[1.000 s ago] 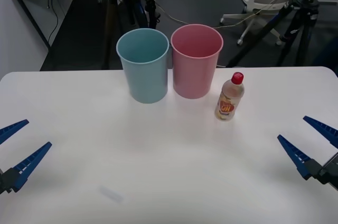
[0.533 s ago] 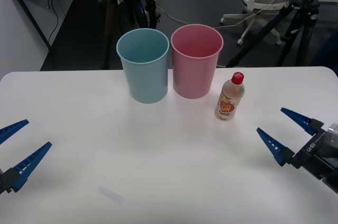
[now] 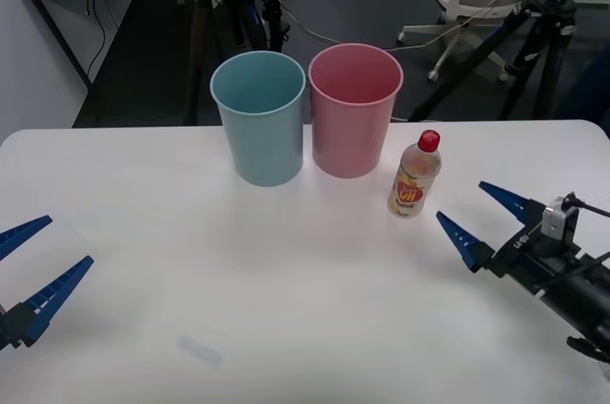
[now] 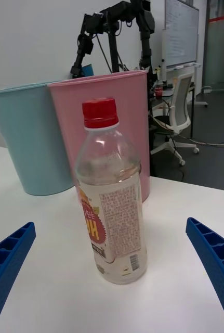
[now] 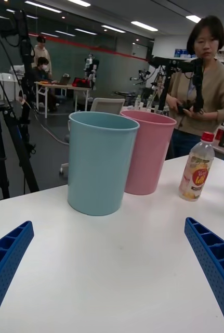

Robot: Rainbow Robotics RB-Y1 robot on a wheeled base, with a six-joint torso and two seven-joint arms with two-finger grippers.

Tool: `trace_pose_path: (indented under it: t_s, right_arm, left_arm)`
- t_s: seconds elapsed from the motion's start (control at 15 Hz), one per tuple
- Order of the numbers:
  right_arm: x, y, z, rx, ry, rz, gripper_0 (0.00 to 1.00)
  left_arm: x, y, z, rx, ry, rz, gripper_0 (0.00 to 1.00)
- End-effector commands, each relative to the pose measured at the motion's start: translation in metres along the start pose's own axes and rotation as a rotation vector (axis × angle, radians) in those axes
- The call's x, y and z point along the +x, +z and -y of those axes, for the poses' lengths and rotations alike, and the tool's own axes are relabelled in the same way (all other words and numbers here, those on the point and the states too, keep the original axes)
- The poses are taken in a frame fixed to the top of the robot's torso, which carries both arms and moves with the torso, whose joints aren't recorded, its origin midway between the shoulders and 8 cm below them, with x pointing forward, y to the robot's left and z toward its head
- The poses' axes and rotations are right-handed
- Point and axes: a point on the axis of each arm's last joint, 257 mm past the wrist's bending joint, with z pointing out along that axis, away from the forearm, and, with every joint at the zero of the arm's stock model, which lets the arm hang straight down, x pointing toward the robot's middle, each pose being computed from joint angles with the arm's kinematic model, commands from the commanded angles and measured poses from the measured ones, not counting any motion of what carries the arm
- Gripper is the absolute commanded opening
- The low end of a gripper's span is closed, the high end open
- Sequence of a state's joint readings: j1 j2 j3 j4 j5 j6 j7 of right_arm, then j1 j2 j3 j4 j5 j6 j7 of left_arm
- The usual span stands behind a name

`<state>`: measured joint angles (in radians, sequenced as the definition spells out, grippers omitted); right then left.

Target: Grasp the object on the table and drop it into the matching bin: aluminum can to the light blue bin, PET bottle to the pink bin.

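Standing beside pink bin (image 3: 355, 109): PET bottle (image 3: 415, 176); right gripper (image 3: 483, 212) fingers wide apart, empty.

PET bottle (image 3: 415, 175) upright on white surface (image 3: 286, 290), just right of pink bin (image 3: 354, 110); light blue bin (image 3: 259, 117) beside pink. Right gripper (image 3: 482, 216) fingers spread, near bottle's right. Left gripper (image 3: 36, 264) fingers apart at left edge.
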<state>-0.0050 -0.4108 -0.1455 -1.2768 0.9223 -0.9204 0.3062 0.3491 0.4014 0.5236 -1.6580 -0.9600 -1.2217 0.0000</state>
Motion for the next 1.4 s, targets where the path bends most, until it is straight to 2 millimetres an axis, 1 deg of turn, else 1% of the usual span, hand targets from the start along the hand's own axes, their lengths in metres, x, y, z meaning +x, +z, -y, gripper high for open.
trace_pose_path:
  t_s: [0.07,0.33,0.6,1.0,1.4]
  right_arm:
    - [0.006,0.018,0.003,0.007,0.004,-0.003,1.0]
    - [0.012,0.035,0.003,0.009,-0.008,-0.015,1.0]
    - [0.012,0.05,0.001,-0.001,-0.018,-0.014,1.0]
    - [0.01,0.068,-0.004,0.007,-0.028,-0.002,1.0]
    - [0.02,0.083,-0.009,0.024,-0.041,-0.036,1.0]
  left_arm:
    - [0.0,0.0,0.0,0.0,0.0,0.0,1.0]
    - [0.0,0.0,0.0,0.0,0.0,0.0,1.0]
    - [0.0,0.0,0.0,0.0,0.0,0.0,1.0]
    - [0.0,0.0,0.0,0.0,0.0,0.0,1.0]
    - [0.0,0.0,0.0,0.0,0.0,0.0,1.0]
